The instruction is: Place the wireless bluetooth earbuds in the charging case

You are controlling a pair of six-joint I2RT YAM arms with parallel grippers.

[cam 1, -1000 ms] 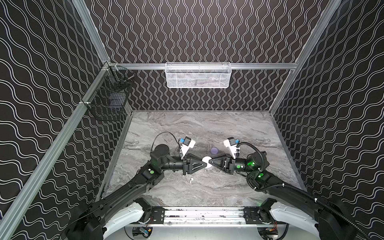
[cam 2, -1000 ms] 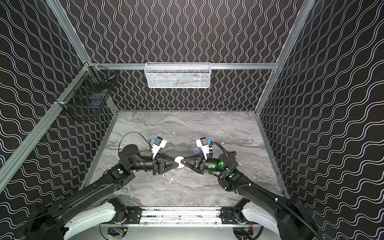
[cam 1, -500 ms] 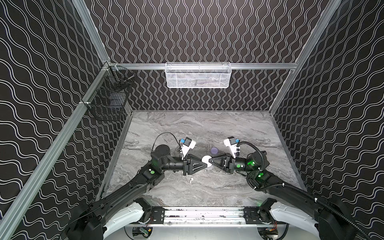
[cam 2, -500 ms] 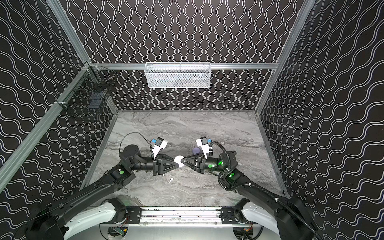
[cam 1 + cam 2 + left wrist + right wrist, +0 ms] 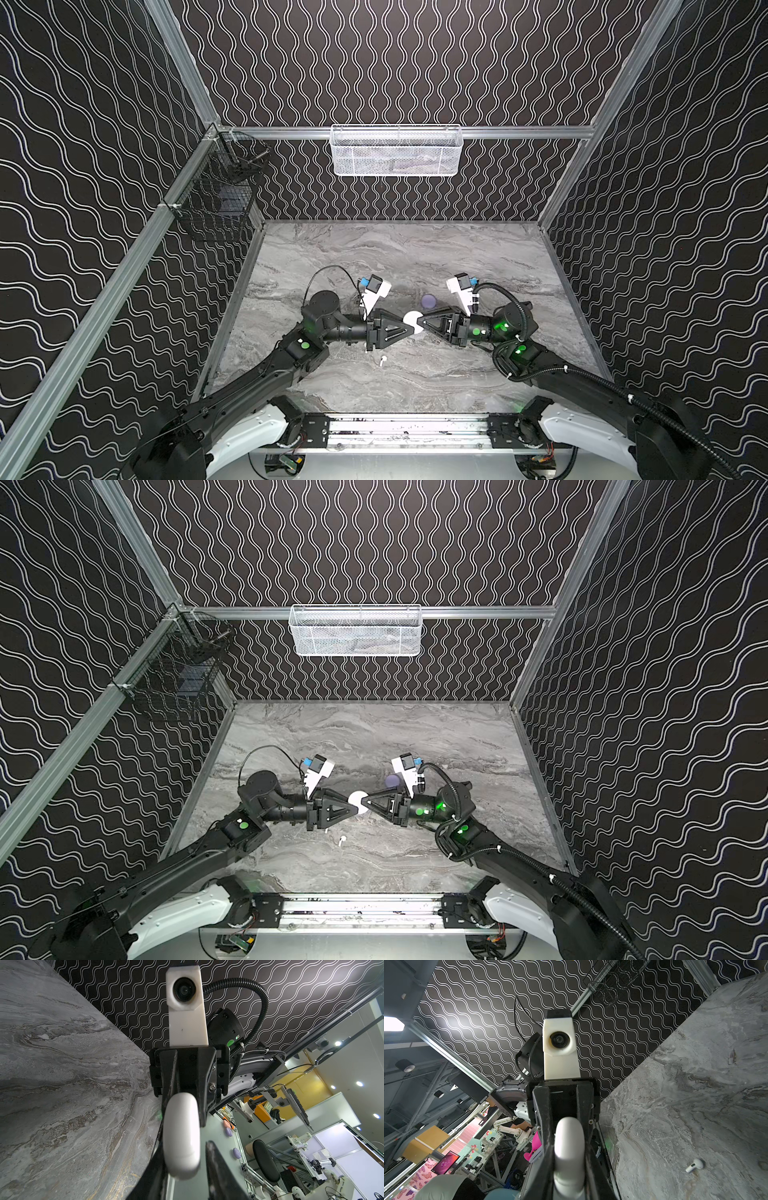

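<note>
We hold the white charging case (image 5: 411,319) off the surface (image 5: 415,257), caught between 2 grippers that meet tip to tip near the middle. The right gripper (image 5: 569,1159) has its jaws pinching the case snugly on both sides. The left gripper (image 5: 184,1147) brackets the opposite end, but a sliver of gap shows beside 1 of its jaws in the left wrist view, so we cannot tell whether it truly grips. The case looks closed, smooth and rounded, and that is our main worry: if either side squeezes off-centre, or lets go before the other is firm, the shell can squirt out and drop. A fall could send it into the 1 white earbud (image 5: 382,360) lying on the surface near the left gripper, on the side toward the robot's base, and flick that tiny piece away. The lilac charging case (image 5: 428,300) sits on the surface just behind the right gripper and looks equally easy to nudge. With the tips so close, a misjudged push could also knock the jaws together.
</note>
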